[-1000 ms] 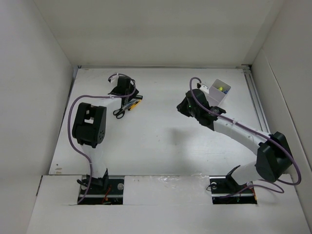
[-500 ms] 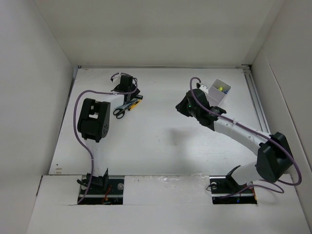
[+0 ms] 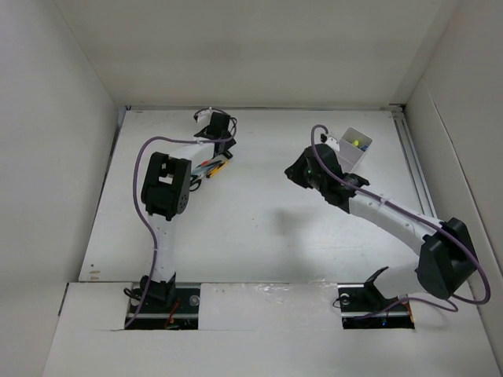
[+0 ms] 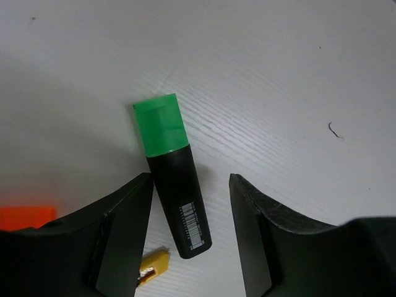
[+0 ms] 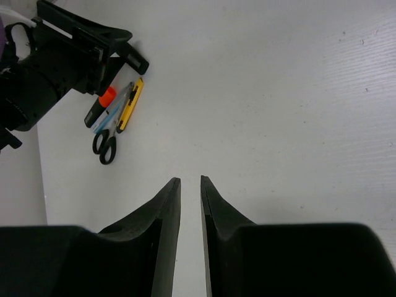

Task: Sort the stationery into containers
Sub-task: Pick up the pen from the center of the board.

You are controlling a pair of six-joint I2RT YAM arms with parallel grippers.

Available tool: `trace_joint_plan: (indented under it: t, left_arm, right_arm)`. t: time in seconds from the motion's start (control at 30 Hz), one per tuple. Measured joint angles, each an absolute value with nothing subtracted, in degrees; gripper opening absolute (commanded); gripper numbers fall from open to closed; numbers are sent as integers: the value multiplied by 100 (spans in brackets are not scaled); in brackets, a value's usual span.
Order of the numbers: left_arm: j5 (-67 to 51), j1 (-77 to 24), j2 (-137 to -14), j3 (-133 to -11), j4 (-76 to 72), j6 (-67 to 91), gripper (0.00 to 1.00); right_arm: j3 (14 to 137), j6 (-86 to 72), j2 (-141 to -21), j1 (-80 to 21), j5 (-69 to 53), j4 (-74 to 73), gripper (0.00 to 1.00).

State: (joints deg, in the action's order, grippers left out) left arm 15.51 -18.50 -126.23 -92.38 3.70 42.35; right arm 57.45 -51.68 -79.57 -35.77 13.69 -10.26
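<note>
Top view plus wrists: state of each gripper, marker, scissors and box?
Left gripper: open, straddling the marker, not gripping.
Green-ended marker: lying flat, ungripped.
Right gripper: nearly shut, empty.
Scissors: blades closed, lying flat.
White box: open-topped, yellow item inside.

Two markers lie on the surface at the far left: one black marker with a green end point(image 4: 174, 185) and one orange-and-black marker point(image 5: 106, 98). Beside them are one yellow utility knife and one bluish pen point(image 5: 111, 114), and one pair of small black-handled scissors point(image 5: 104, 146). One white box point(image 3: 355, 159) stands far right, with one yellow-green item point(image 3: 355, 144) showing inside. There are two pincers: the left pincer point(image 4: 189, 179) and the right pincer point(image 5: 190, 180).
</note>
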Motion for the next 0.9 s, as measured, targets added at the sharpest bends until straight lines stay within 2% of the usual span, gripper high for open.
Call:
trace_joint_plan:
  t: [0.13, 0.33, 0.5, 0.53, 0.6, 0.8, 0.9]
  left_arm:
    - [1813, -2078, -12905, -9745, 705, 4003, 49]
    - [2165, -2322, -13063, -10018, 1050, 3699, 48]
    - [2401, -2346, -13087, -10033, 1168, 3540, 45]
    - [2447, -2340, -13098, -10036, 1184, 3511, 41]
    - [2534, -2342, -13122, -10055, 1194, 3454, 40]
    - [2648, -2368, -13139, -10077, 1236, 3312, 17]
    - [2617, -2397, -13141, -10064, 1203, 3256, 15]
  right_arm:
    - [5717, -5216, -7883, -3518, 1369, -980, 33]
    - [5594, -5288, -7673, -3371, 1347, -919, 51]
    - [5367, -5369, -7402, -3186, 1260, -825, 54]
    - [5332, -5382, -7354, -3153, 1232, -808, 54]
    - [5266, -5402, -7284, -3079, 1149, -740, 54]
    - [5162, -5450, -7231, -2923, 980, -585, 55]
    - [5116, -5492, -7223, -2858, 899, -545, 61]
